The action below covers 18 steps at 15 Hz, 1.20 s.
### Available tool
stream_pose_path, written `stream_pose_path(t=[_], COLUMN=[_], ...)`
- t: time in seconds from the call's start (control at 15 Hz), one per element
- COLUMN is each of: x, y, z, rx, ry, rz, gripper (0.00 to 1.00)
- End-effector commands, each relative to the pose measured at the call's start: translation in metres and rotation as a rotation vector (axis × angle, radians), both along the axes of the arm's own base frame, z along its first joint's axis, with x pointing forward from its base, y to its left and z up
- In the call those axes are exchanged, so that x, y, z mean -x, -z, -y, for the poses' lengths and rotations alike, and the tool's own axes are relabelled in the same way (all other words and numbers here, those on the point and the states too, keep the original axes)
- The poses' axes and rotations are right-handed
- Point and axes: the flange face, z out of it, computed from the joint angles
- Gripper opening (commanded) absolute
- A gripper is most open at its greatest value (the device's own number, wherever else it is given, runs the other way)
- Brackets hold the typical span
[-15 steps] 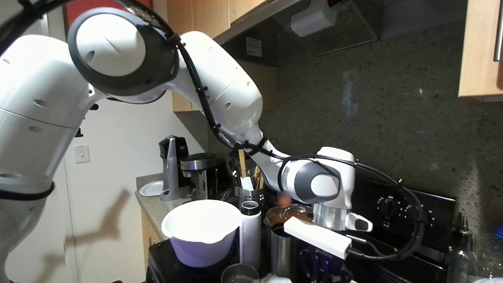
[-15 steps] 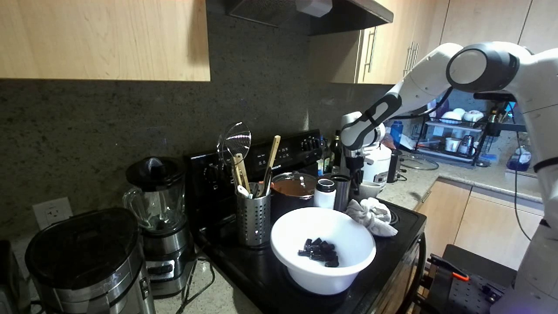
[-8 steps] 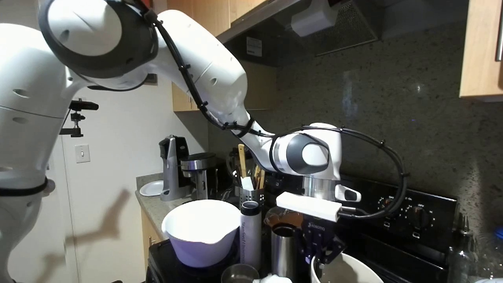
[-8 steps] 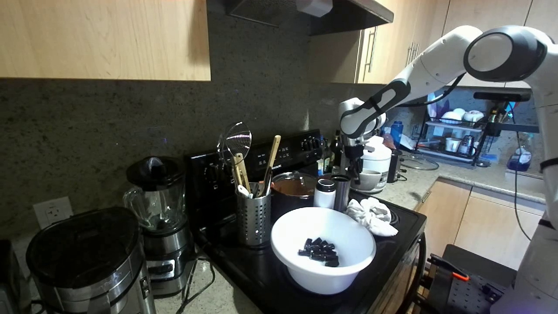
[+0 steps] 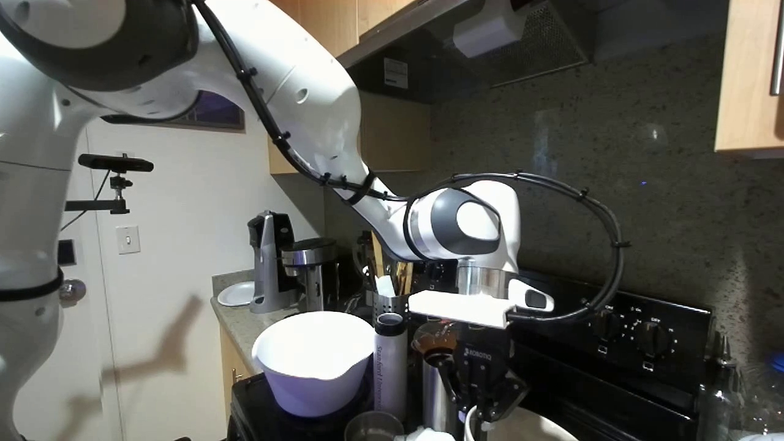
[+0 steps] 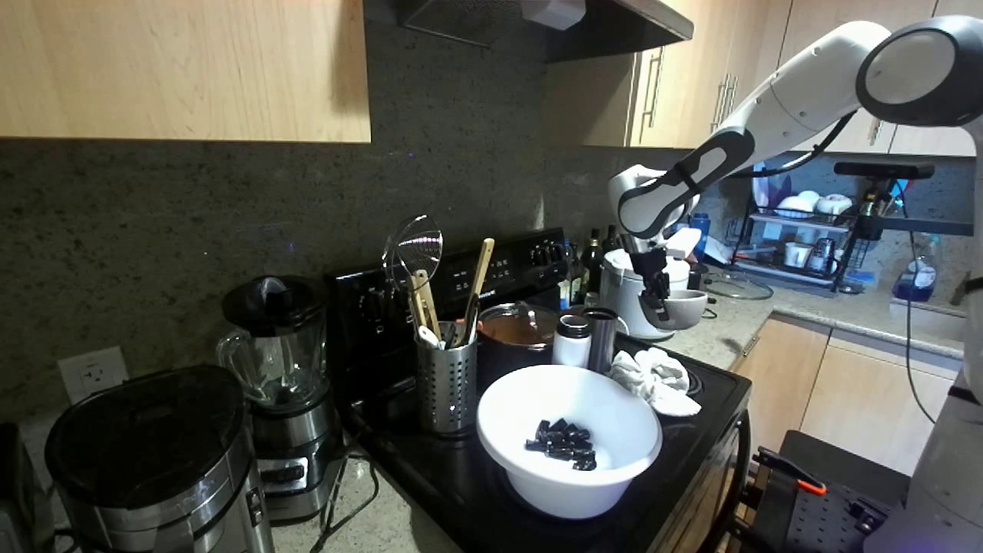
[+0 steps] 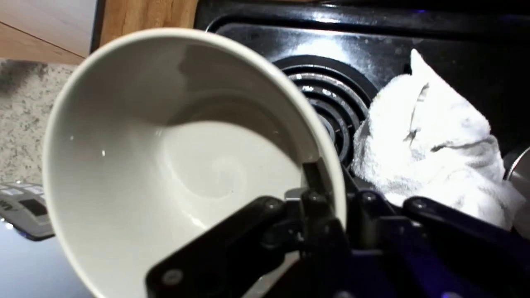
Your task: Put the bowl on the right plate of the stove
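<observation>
I have a speckled, pale stone table (image 6: 722, 330) on both sides of the stove (image 6: 453, 476), a glossy black range whose raised back panel (image 6: 522, 261) carries round knobs (image 5: 652, 339). My white-and-grey, round-jointed arm (image 5: 318, 116) extends over this area in both exterior views. On the stove I locate a wide, round, smooth white basin (image 6: 568, 499). On the table, just past the stove's far edge in an exterior view, stands a rounded white cooker (image 6: 618, 299). A dark, round pot (image 6: 503, 361) stands on the stove, orange-brown showing through its clear lid (image 6: 514, 332). Near it stands a cylindrical holder (image 6: 449, 388) of perforated steel containing wooden-handled utensils (image 6: 477, 288). A bunched white terry cloth (image 7: 439, 145) lies on the stove at a black coil burner (image 7: 331, 97).

The bowl (image 7: 178, 145), round, glossy and ceramic-looking, cream inside and grey outside, is in my grip. In the wrist view it overlaps the table, the stove's corner and part of the coil burner; I cannot tell its height above them. My black, jointed pincer (image 7: 333, 186) is pinching the bowl's wall at the rim, one finger (image 7: 316, 215) inside and one outside.

A brushed-steel tumbler (image 6: 603, 346) and a slim white bottle (image 6: 572, 353) with a black neck stand close to the pot. Short black pieces (image 6: 564, 442) lie heaped in the basin.
</observation>
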Motion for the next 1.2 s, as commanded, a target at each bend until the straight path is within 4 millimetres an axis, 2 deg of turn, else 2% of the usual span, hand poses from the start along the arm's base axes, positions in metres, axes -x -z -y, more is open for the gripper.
stream_pose_path(t=[0.0,0.4,0.93,1.13], x=[0.033,0.063,0.077,0.078], y=[-0.014,0.002,0.046,0.056], z=[-0.016,-0.030,-0.033,-0.036], rx=[0.005,-0.020,-0.035,-0.031], ry=[0.005,-0.018,-0.034,-0.055], rz=[-0.031,-0.054,0.000,0.051], gripper=[0.03,0.03,0.03,0.03])
